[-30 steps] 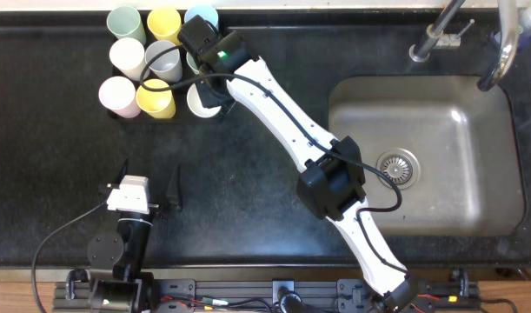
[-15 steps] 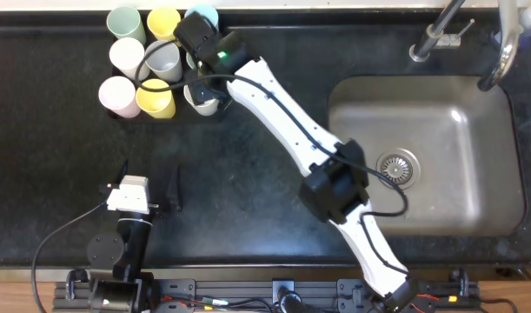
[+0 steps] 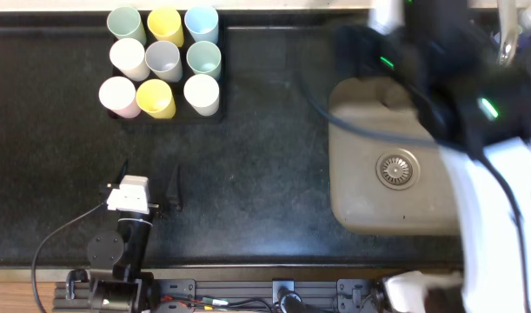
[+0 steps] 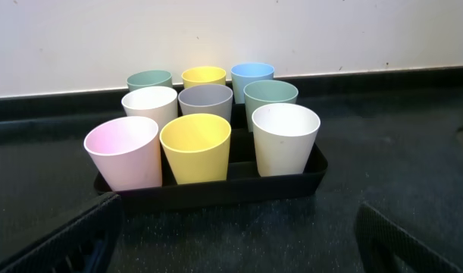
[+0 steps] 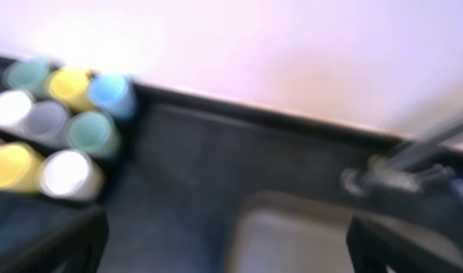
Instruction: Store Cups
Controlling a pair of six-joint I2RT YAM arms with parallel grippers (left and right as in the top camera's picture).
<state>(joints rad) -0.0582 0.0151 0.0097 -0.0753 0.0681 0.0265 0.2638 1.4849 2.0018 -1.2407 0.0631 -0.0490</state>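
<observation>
A black tray [image 3: 222,104] at the counter's far left holds several upright cups in three rows, in pink, yellow, white, grey, green and blue. The white cup [image 3: 202,94] [image 4: 286,138] stands in the tray's [image 4: 216,193] near right corner. My left gripper [image 3: 149,181] [image 4: 239,246] rests low on the counter in front of the tray, open, with nothing between its fingers. My right gripper [image 3: 365,48] [image 5: 227,250] is blurred, up over the sink's far left side, open and empty. In its wrist view the cups [image 5: 64,173] lie off to one side.
A steel sink [image 3: 474,122] with a drain [image 3: 397,169] fills the right of the counter, a faucet [image 3: 439,35] [image 5: 398,178] behind it. A wall runs along the back edge. Bare dark counter [image 3: 256,174] lies between the tray and the sink.
My right arm has swung away from the tray to the right and now hovers over the sink. The white cup it covered stands free in the tray. My left arm has not moved.
</observation>
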